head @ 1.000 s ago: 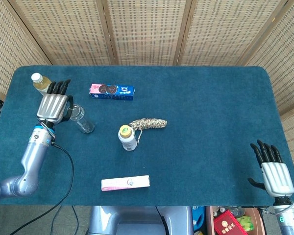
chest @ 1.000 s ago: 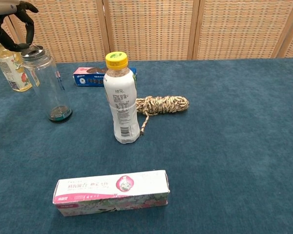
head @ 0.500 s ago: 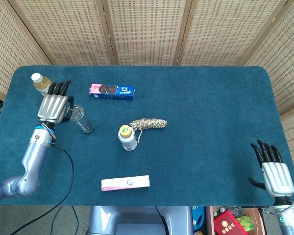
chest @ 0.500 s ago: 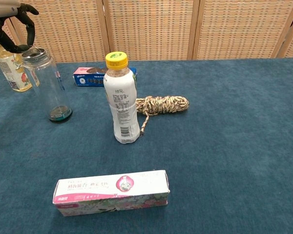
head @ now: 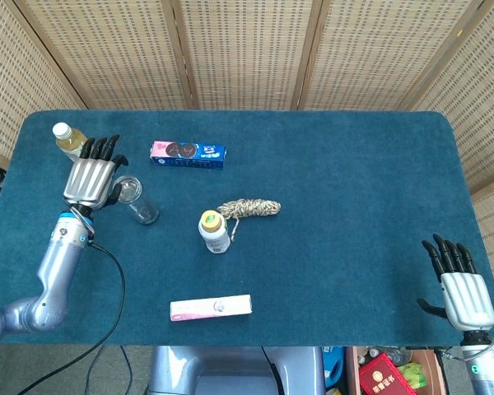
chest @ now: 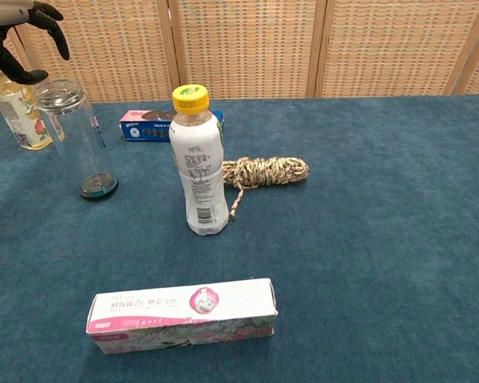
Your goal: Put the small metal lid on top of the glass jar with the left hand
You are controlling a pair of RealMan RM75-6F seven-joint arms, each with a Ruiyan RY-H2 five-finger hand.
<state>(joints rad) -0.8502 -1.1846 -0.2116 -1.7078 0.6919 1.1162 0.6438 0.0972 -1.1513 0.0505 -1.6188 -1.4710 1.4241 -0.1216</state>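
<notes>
Standing upright near the table's (head: 354,148) left edge, the jar (chest: 78,140) is seen with the lid (chest: 60,92) seated on its mouth. The left hand (head: 90,174) is held just beside the jar top, fingers (chest: 52,24) spread and lifted clear of the lid; nothing is held. The right hand (head: 459,288) is seen at the near right corner, fingers apart, empty. A white bottle (chest: 197,163) and a rope (chest: 263,171) are noted mid-table.
</notes>
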